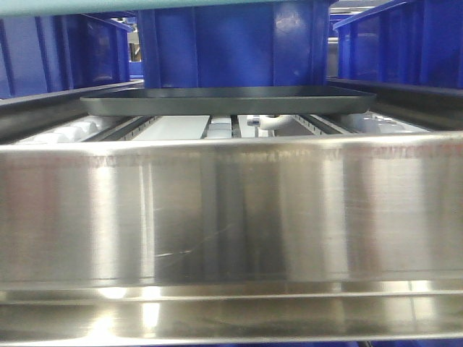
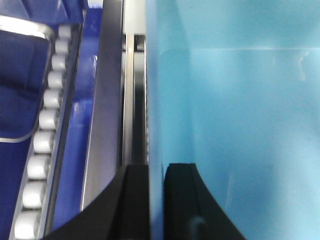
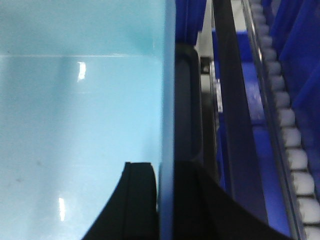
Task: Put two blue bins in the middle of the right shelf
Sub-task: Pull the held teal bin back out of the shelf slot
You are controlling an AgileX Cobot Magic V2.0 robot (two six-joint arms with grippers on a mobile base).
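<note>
The left hand (image 2: 156, 172) was clenched on one side wall of the light blue bin (image 2: 230, 125) and the right hand (image 3: 165, 170) on the opposite wall, probably to carry it level; shelf rollers (image 2: 48, 120) lay at its nine o'clock.
</note>
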